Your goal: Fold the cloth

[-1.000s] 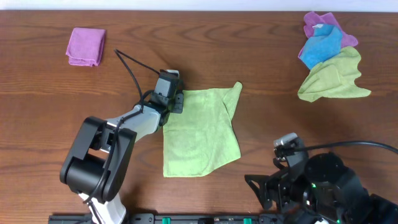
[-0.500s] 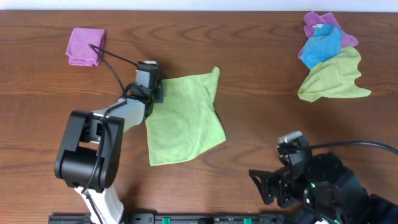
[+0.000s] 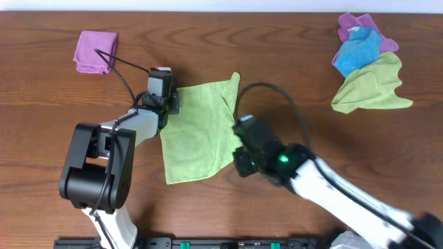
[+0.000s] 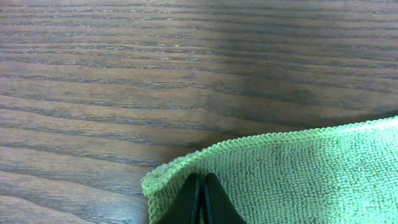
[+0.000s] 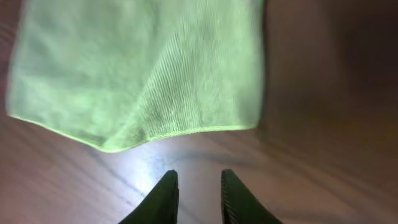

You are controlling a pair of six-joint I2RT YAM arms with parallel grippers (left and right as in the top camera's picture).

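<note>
left pincer: pressed together, pinching a corner of the lime-green cloth | right pincer: slightly spread, empty, cloth's hem just ahead of its tips | cloth: flat on tabletop

I see L arm: grey link, black joints, blocky black base; L cable thin, black; R arm: white link, black wrist w/ green LED; R cable black, thicker; R fingers black, tapered.
</note>
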